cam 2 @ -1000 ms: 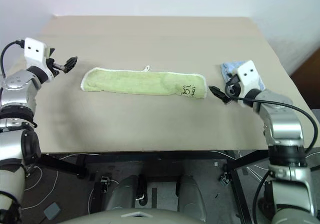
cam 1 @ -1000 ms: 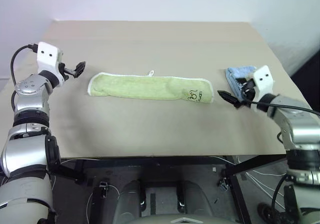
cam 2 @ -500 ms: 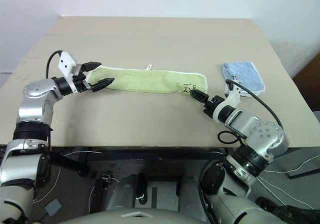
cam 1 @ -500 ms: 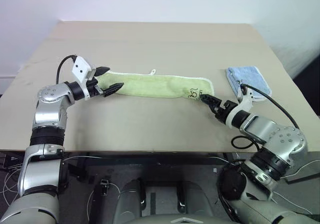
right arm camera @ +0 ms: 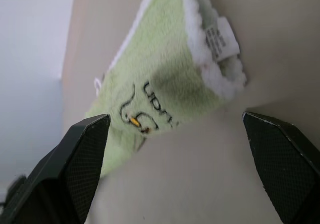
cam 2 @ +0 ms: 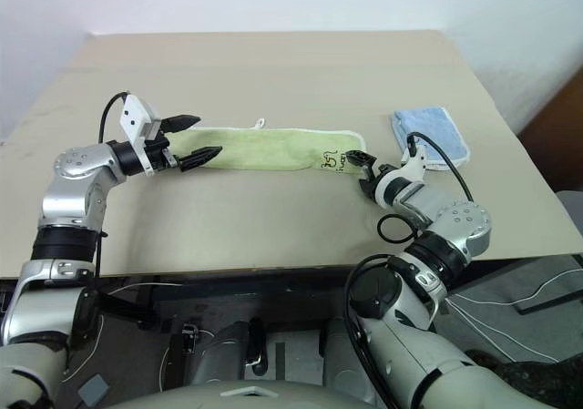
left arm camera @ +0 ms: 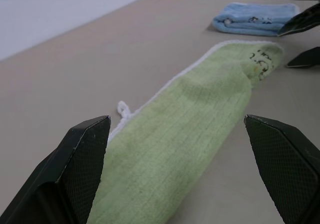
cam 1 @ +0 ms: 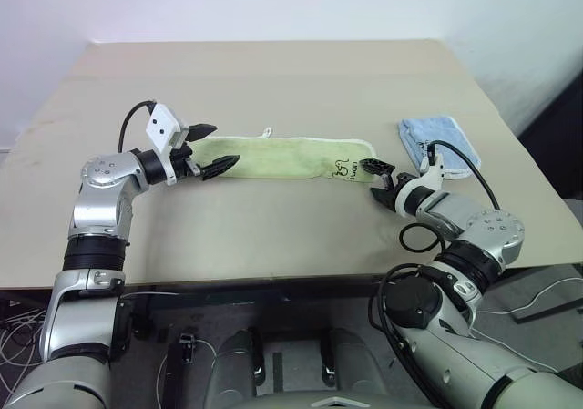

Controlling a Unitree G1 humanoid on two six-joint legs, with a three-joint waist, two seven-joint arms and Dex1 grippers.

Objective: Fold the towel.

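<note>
The towel (cam 1: pixel 278 157) lies flat on the counter (cam 1: pixel 273 81) as a long, narrow green strip running across in front of the robot, already doubled lengthwise by the look of its layered end in the right wrist view, with its white loop (cam 1: pixel 267 133) on the far edge and the dark printed mark (cam 1: pixel 343 168) near its right end. A smaller blue towel (cam 1: pixel 432 138) sits apart, beyond that right end. The left gripper (cam 1: pixel 212 148) is at the strip's left end, its two black fingers spread wide with one over the cloth and one at the near edge, holding nothing. The right gripper (cam 1: pixel 375 179) is just beside the right end, likewise wide open and empty; in its wrist view the printed corner lies between the fingertips but is not pinched. Judging from this, any lengthwise fold is done, while the end-to-end fold is not begun: both ends remain to be gripped, one lifted and carried over onto the other.
</note>
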